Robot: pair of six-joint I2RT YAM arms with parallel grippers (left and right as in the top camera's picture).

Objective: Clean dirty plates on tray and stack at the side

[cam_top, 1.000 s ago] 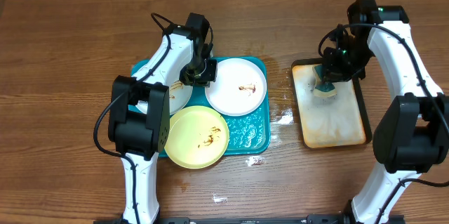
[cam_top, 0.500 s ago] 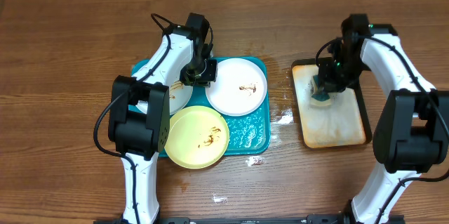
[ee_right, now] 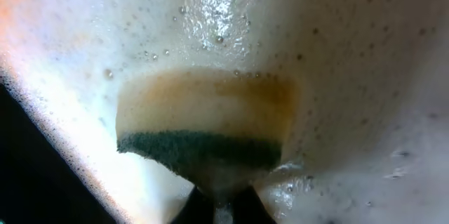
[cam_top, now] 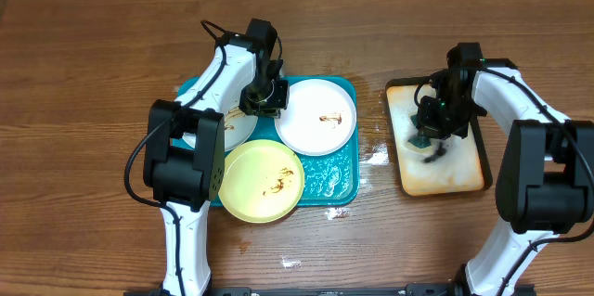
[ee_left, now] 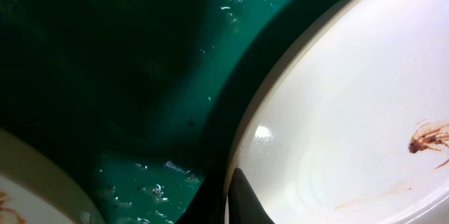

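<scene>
- On the teal tray [cam_top: 330,183] lie all 3 plates, none stacked yet: the left white plate [cam_top: 238,130], partly under the left arm, the right white plate [cam_top: 320,131] and the yellow plate [cam_top: 255,186], the last 2 showing brown smears.
- At the left rim of the right white plate, the left arm's fingers [ee_left: 242,199] are clenched. 1 fingertip shows on the inside of the rim, so they seem to pinch the plate to steady it.
- Off to the right, the right arm's fingers [ee_right: 189,213] are clamped on the sponge [ee_right: 203,122], which is pressed down into the foamy water of the small black-rimmed tray [cam_top: 484,148].
- The step in hand looks like wetting the sponge. No plate has been wiped clean, so the task is near its start.
- Next, the sponge should lift clear of the small tray, cross the wet worktop [cam_top: 371,157] and come down on the smear of the held plate, while the left grip stays firm against sliding.
</scene>
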